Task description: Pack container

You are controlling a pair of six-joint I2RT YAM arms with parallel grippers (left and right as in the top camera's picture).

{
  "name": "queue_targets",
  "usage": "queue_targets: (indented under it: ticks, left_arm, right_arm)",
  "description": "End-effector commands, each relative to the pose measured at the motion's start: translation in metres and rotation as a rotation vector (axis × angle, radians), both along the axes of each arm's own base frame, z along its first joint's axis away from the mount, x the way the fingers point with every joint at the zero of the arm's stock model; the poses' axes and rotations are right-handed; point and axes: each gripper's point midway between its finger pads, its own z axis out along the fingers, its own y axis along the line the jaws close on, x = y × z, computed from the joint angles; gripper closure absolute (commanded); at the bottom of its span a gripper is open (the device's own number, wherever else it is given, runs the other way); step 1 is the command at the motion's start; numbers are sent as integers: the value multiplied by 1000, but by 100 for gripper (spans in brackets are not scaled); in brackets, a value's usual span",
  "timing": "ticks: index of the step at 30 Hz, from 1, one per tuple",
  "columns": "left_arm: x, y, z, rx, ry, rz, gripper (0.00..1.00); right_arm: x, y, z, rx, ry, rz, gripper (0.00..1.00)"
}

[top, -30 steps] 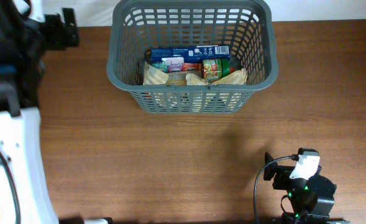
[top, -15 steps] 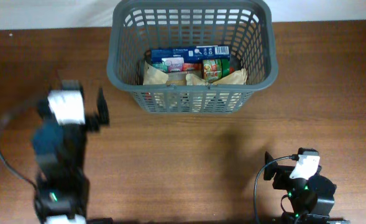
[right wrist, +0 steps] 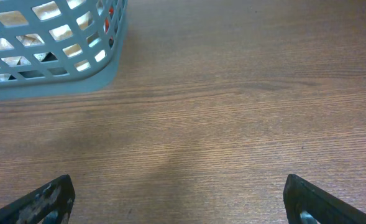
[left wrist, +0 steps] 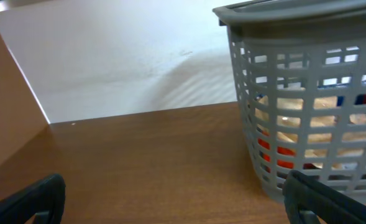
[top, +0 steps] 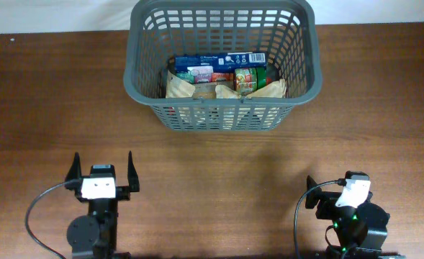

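Observation:
The dark grey basket (top: pixel 222 103) stands at the back middle of the table. It holds a blue box (top: pixel 219 60), a green can (top: pixel 245 78) and tan paper bags (top: pixel 190 90). My left gripper (top: pixel 101 167) is open and empty at the front left, well short of the basket. In the left wrist view (left wrist: pixel 176 199) the basket (left wrist: pixel 307 18) stands ahead to the right. My right gripper (top: pixel 337 185) is open and empty at the front right. In the right wrist view (right wrist: pixel 179 199) the basket's corner (right wrist: pixel 52 84) shows at upper left.
The brown wooden table (top: pixel 212 165) lies between the grippers and the basket. A white wall (left wrist: pixel 120 62) rises behind the table's far edge. Cables loop beside both arm bases at the front edge.
My left arm has swung from the far left side down to the front left, with its gripper open and empty. The right arm and the basket have not moved.

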Motion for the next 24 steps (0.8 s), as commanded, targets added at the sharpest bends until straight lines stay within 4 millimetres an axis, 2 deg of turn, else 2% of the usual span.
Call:
queue_targets:
  ticks: [1, 7, 14, 24]
  left_arm:
    - [-2, -8, -8, 2, -16, -46, 1]
    - [-4, -9, -20, 1, -15, -48, 1]
    - [-1, -10, -48, -5, 47, -59, 1]
    - [-1, -5, -48, -3, 49, -26, 1]
  right_arm:
    - [0, 1, 0, -1, -8, 9, 1]
    - [0, 1, 0, -1, -8, 9, 1]
    - [0, 1, 0, -1, -8, 9, 1]
    - [0, 1, 0, -1, -8, 9, 1]
